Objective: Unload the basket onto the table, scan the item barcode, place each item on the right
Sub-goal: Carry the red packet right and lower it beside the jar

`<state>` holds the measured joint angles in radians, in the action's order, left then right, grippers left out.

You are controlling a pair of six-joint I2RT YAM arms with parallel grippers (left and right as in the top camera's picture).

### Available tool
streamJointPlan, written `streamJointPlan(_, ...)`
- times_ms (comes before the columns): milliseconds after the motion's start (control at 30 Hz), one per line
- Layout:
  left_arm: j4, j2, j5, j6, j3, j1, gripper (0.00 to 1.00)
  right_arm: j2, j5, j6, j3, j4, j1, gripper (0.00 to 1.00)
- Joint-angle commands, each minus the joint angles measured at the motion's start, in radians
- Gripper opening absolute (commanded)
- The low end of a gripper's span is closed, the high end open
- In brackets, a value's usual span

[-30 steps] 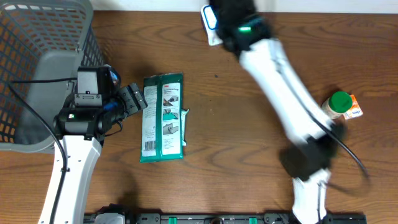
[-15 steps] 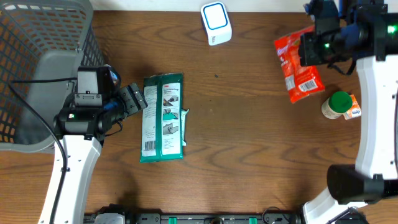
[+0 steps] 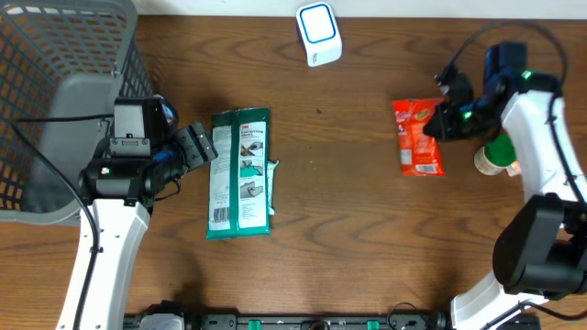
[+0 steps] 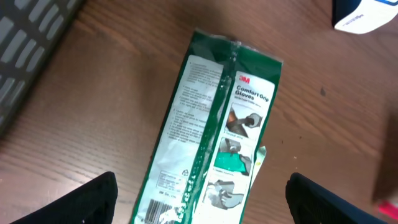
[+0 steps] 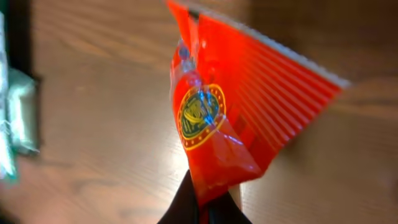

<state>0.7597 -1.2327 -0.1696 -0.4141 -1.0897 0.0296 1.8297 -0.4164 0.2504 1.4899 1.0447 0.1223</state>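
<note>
A red snack packet [image 3: 417, 137] hangs at the right side of the table, pinched at one edge by my right gripper [image 3: 447, 122], which is shut on it. In the right wrist view the packet [image 5: 217, 112] stands out ahead of the closed gripper [image 5: 208, 205], low over the wood. A green glove package [image 3: 240, 174] lies flat at centre left, barcode at its near end. My left gripper [image 3: 204, 145] is open beside its left edge; in the left wrist view the gripper [image 4: 200, 190] straddles the package [image 4: 214, 130] from above, not touching it. The white scanner [image 3: 318, 32] stands at the back.
A grey mesh basket [image 3: 55, 55] fills the back left corner, right behind my left arm. A green-lidded bottle [image 3: 500, 154] lies at the right edge, just beyond the red packet. The scanner's corner [image 4: 367, 12] shows in the left wrist view.
My right arm has swung from the scanner at the back over to the right side and come down, bringing the red packet next to the bottle. The left arm has not moved.
</note>
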Motion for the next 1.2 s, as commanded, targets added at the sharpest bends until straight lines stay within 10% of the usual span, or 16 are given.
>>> streamJointPlan(0, 0.003, -0.002, 0.006, 0.01, -0.008, -0.003, 0.87, -0.01, 0.056, 0.037, -0.123, -0.133, 0.016, 0.01)
streamJointPlan(133, 0.003, -0.002, 0.006, 0.01, -0.008, -0.003, 0.87, -0.01, 0.161, 0.034, -0.205, -0.249, 0.016, 0.01)
streamJointPlan(333, 0.003, -0.002, 0.006, 0.01, -0.008, -0.003, 0.87, -0.01, 0.21, 0.01, -0.23, -0.298, 0.016, 0.71)
streamJointPlan(467, 0.003, -0.002, 0.006, 0.01, -0.008, -0.003, 0.87, -0.011, 0.288, -0.104, -0.208, -0.318, 0.013, 0.87)
streamJointPlan(733, 0.003, -0.002, 0.006, 0.01, -0.008, -0.003, 0.87, -0.04, 0.039, -0.123, -0.126, -0.209, -0.092, 0.7)
streamJointPlan(933, 0.003, -0.002, 0.006, 0.01, -0.008, -0.003, 0.87, -0.038, 0.152, -0.196, -0.132, -0.164, -0.225, 0.01)
streamJointPlan(1167, 0.003, -0.002, 0.006, 0.01, -0.008, -0.003, 0.87, -0.038, 0.285, -0.254, -0.225, -0.155, -0.354, 0.03)
